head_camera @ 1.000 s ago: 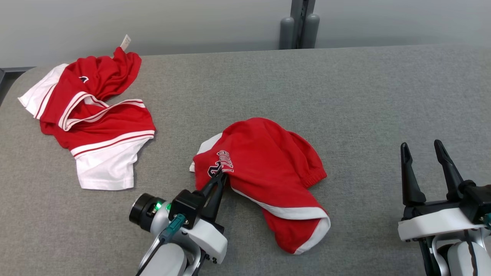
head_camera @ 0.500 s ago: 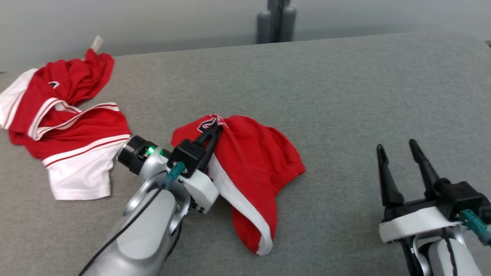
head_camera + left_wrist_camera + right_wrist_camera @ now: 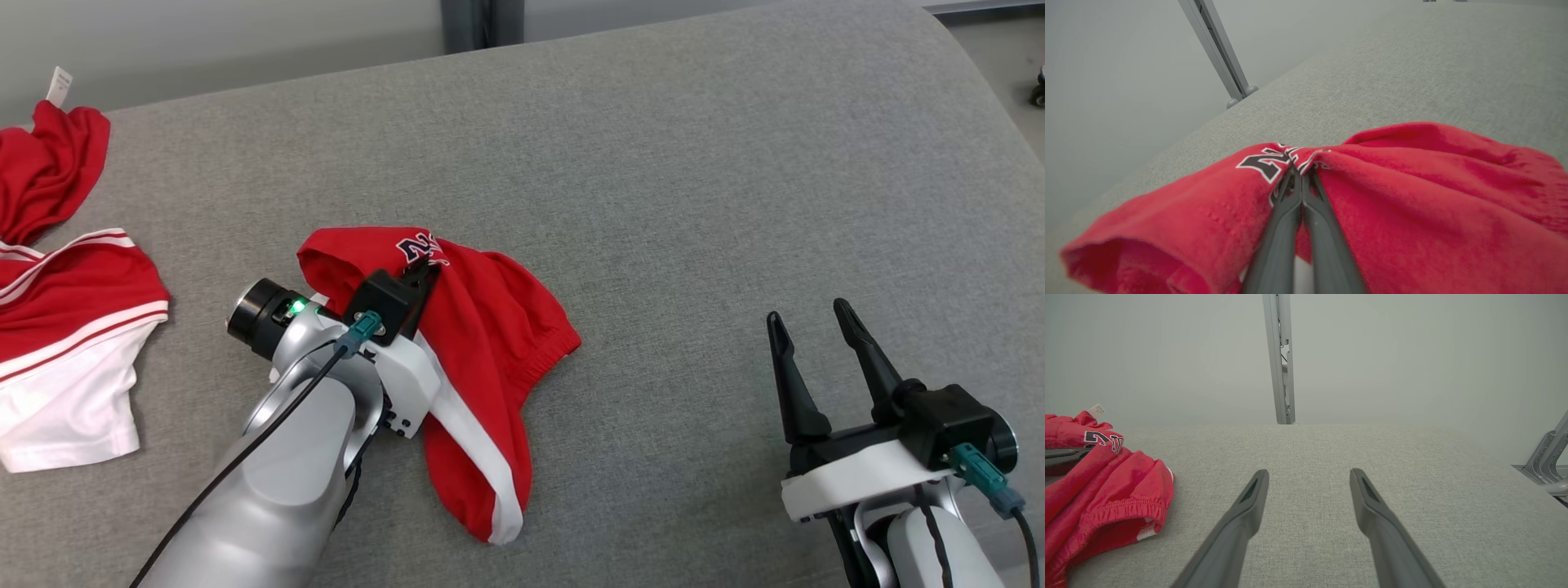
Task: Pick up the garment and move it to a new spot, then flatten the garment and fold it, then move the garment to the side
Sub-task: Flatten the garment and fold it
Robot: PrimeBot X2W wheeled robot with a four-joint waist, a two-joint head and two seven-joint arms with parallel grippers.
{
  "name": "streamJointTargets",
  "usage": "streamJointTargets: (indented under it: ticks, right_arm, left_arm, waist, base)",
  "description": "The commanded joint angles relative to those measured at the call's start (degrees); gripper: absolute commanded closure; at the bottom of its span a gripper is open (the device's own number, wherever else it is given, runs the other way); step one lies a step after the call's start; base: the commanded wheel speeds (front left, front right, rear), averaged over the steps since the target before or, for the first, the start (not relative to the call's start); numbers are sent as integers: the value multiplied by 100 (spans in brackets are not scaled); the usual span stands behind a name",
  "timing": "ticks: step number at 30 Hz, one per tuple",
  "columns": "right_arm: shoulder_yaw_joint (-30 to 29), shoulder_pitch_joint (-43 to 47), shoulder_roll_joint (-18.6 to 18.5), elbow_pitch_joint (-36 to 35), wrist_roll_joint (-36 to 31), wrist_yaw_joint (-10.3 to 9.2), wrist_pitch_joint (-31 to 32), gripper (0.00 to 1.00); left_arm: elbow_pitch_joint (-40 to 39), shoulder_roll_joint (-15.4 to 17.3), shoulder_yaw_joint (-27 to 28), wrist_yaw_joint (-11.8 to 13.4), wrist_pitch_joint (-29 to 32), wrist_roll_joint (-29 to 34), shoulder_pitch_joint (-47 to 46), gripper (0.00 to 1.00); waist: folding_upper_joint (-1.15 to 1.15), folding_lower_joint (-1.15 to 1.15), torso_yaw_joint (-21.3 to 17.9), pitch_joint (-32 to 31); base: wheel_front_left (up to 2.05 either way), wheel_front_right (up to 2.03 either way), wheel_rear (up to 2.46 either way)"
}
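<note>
The left gripper [image 3: 422, 272] was closed tight on a bunch of the red shorts [image 3: 498, 327], pinching the cloth right beside the dark lettering [image 3: 418, 247]. In the left wrist view its two fingers [image 3: 1286, 212] lay pressed together, with the fabric gathered into a pucker at their tips. The shorts were raised at that pinch and draped down from it. The rest of them lay on the grey cloth-covered table [image 3: 694, 180], left of its middle, with the elastic waistband [image 3: 547, 359] toward the right. A leg edged with a white stripe [image 3: 490, 457] trailed toward the near edge, beside the left forearm [image 3: 269, 490]. The right gripper [image 3: 807, 314] hovered well apart at the lower right, its fingers spread wide with nothing between them, pointing across bare table. A second red and white garment [image 3: 73, 327] lay crumpled at the far left of the table, apart from the shorts, with a small white tag [image 3: 59, 84] sticking up at its far end. A grey post [image 3: 473, 20] stood behind the table's far edge.
</note>
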Motion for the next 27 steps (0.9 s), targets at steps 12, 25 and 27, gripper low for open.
streamJointTargets:
  ticks: [12, 25, 27]
  right_arm:
    - [242, 463, -26, 96, 73, 1, -14, 0]
    - [451, 432, -28, 124, 140, 1, -14, 0]
    - [438, 416, -27, 125, 103, 1, -14, 0]
  left_arm:
    - [-1292, -48, 69, 184, -4, -304, 598, 0]
    - [-1354, 10, 415, 209, -4, -617, 1099, 0]
    - [-1218, 62, 501, 241, -4, -632, 995, 0]
  waist:
    - [0, 0, 717, -338]
    - [0, 0, 749, -468]
    - [0, 0, 637, -422]
  base:
    - [0, 0, 0]
    - [0, 0, 0]
    - [0, 0, 0]
